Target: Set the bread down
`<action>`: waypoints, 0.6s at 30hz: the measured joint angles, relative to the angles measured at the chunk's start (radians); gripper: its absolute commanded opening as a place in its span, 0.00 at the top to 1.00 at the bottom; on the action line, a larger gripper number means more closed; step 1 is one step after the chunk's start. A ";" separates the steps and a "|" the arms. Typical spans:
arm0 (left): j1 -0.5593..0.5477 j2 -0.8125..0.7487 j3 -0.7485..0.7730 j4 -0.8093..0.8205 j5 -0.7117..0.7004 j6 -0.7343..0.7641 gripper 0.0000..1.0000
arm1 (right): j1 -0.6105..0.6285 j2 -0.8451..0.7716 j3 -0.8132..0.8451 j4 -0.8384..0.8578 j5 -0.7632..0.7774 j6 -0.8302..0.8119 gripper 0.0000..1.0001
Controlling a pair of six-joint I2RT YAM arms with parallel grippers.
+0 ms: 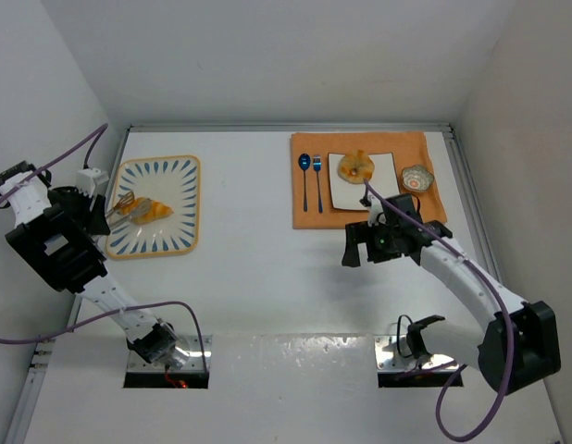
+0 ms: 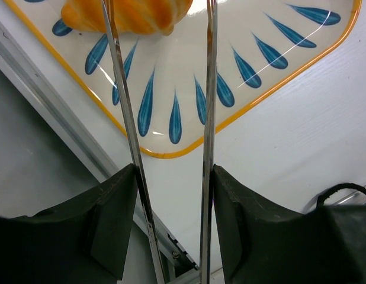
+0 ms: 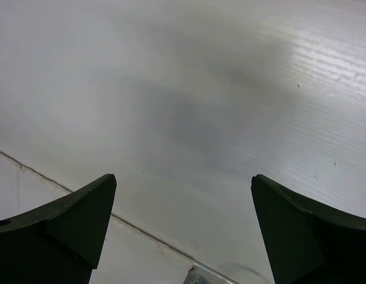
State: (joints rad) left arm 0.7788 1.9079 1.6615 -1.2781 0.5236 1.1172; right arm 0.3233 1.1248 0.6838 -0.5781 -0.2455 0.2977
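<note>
Jaws on tongs (image 2: 209, 89), bread (image 2: 127, 15) on blue-patterned tray (image 2: 171, 155) beyond

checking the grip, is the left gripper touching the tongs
Touching. The left wrist view shows both metal arms of the tongs lying against the inner finger faces of the left gripper.

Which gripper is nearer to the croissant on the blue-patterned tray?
Left. The left gripper holds tongs whose tips reach the croissant; the right gripper hangs far across the table, beside the orange placemat.
</note>
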 measured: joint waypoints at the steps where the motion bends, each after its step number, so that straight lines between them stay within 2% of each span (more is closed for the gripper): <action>1: 0.000 0.000 -0.001 0.000 -0.003 0.000 0.44 | 0.000 0.018 0.019 0.000 -0.001 -0.004 0.04; 5: 0.002 0.000 -0.016 0.005 -0.010 0.000 0.47 | 0.000 0.056 0.061 0.013 -0.019 -0.007 0.04; 9: 0.002 0.000 -0.026 0.024 -0.016 -0.012 0.59 | 0.000 0.064 0.063 0.022 -0.028 -0.006 0.04; 10: 0.002 0.000 -0.029 0.033 -0.016 -0.019 0.65 | 0.000 0.066 0.063 0.022 -0.029 -0.006 0.04; 18: 0.001 0.000 -0.037 0.040 -0.026 -0.031 0.82 | 0.000 0.070 0.064 0.024 -0.027 -0.002 0.04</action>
State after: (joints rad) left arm 0.7795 1.9079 1.6249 -1.2381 0.4976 1.0866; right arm 0.3233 1.1950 0.7475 -0.5541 -0.2726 0.2955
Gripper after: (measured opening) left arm 0.294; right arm 0.961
